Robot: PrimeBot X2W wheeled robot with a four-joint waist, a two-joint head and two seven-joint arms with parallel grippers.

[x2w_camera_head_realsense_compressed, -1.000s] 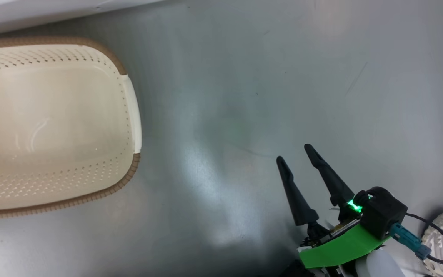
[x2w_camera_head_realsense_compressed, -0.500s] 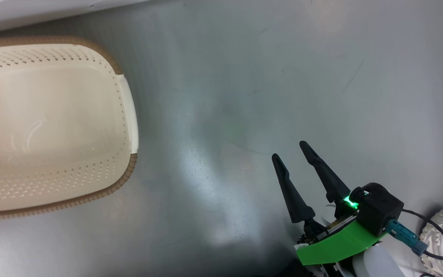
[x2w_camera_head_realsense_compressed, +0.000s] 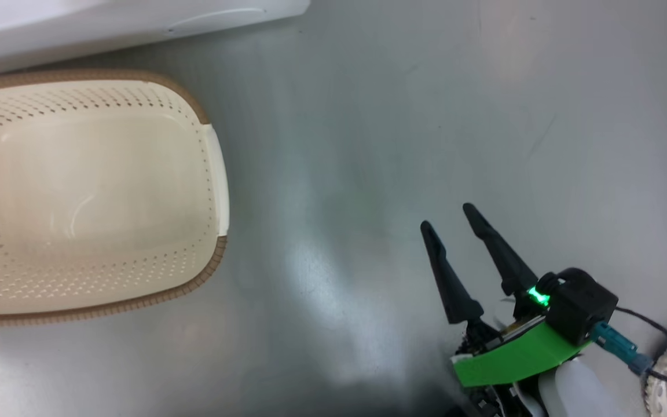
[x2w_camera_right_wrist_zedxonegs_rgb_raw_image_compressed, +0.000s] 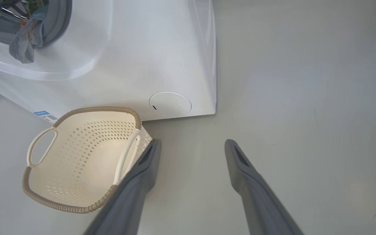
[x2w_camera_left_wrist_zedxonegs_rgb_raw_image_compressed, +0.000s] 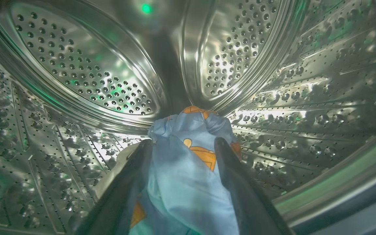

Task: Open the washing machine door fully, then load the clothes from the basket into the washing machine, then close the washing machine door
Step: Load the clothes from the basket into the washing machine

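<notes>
light blue orange-printed garment [x2w_camera_left_wrist_zedxonegs_rgb_raw_image_compressed: 188,189]: lies lengthwise between the spread, released fingers of the left pincer [x2w_camera_left_wrist_zedxonegs_rgb_raw_image_compressed: 182,141], inside the steel perforated drum [x2w_camera_left_wrist_zedxonegs_rgb_raw_image_compressed: 77,81].

1. Blue sticker [x2w_camera_right_wrist_zedxonegs_rgb_raw_image_compressed: 45,115] low on the white front of the washing machine [x2w_camera_right_wrist_zedxonegs_rgb_raw_image_compressed: 135,58], peeking out just behind the basket [x2w_camera_right_wrist_zedxonegs_rgb_raw_image_compressed: 96,109] rim in the right wrist view. Some print on it, but way too small and blurry to read.
2. Orange-brown cartoon print on the light blue clothes [x2w_camera_left_wrist_zedxonegs_rgb_raw_image_compressed: 181,182] in the drum, left wrist view. Looks like pictures only, can't make out any letters.
3. Otherwise nothing legible: no brand, no numbers, no signs.
</notes>
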